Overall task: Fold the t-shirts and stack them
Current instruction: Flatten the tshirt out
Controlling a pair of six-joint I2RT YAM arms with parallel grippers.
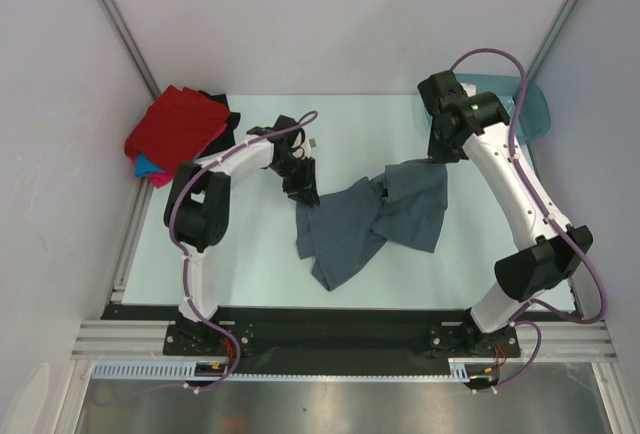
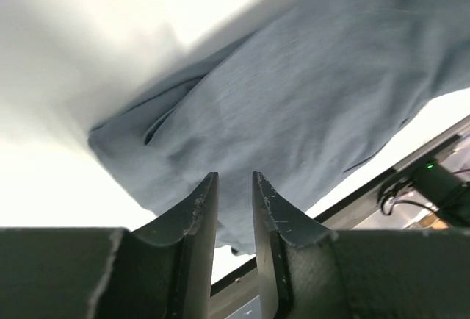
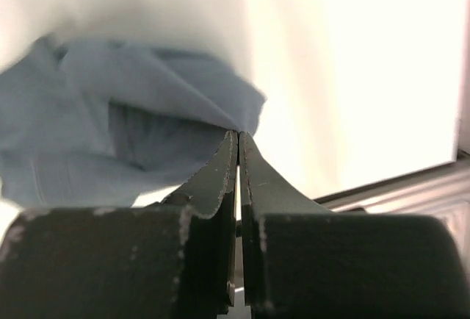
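Currently mid-spread: the crumpled grey-blue t-shirt (image 1: pixel 370 219) lies at the centre of the surface (image 1: pixel 250 254), right claw (image 3: pixel 237 134) clamped on one corner, left claw (image 2: pixel 235 176) slightly parted beside another, which it likely must grip next.

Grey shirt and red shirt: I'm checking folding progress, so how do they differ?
The grey shirt lies crumpled and spread out mid-table; the red shirt is folded. The grey shirt rests alone on the table; the red shirt tops a pile of other shirts in the far left corner. Both are plain, single-coloured cloth.
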